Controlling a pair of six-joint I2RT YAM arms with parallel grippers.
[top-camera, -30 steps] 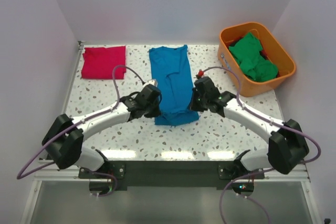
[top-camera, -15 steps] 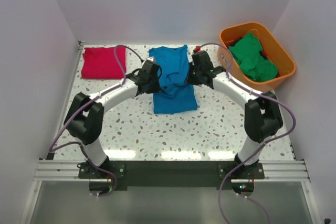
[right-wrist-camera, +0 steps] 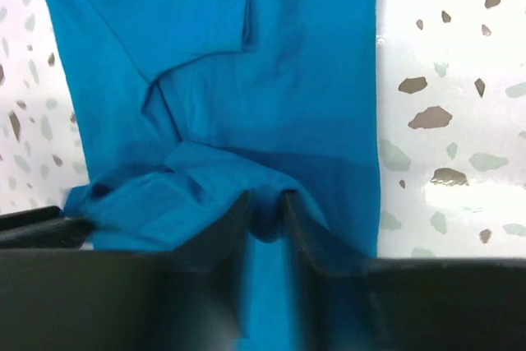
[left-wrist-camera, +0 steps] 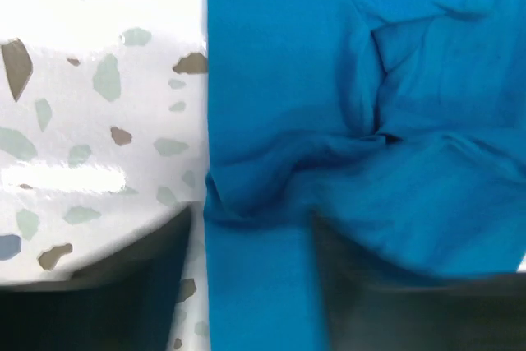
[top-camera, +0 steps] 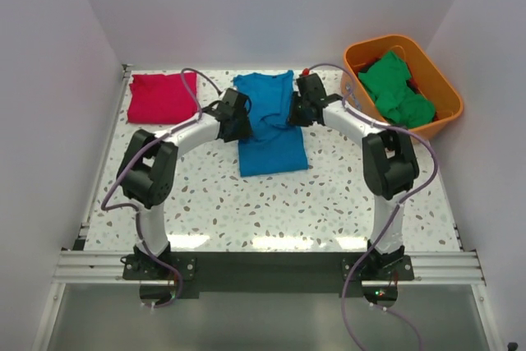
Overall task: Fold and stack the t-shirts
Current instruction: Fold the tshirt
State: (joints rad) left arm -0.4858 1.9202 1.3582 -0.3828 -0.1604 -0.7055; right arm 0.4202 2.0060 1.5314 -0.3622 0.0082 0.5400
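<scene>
Top external view: flanking the blue t-shirt [top-camera: 275, 154], we see the left gripper [top-camera: 240, 125] spread; the right gripper [top-camera: 293, 113] straddles a fold, grip indeterminate.

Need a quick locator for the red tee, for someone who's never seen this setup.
On the speckled table, look to the far-left corner. The red t-shirt lies there folded into a flat rectangle, left of the blue t-shirt. It is the only red garment on the table; the green t-shirts sit heaped in the orange bin at far right.
</scene>
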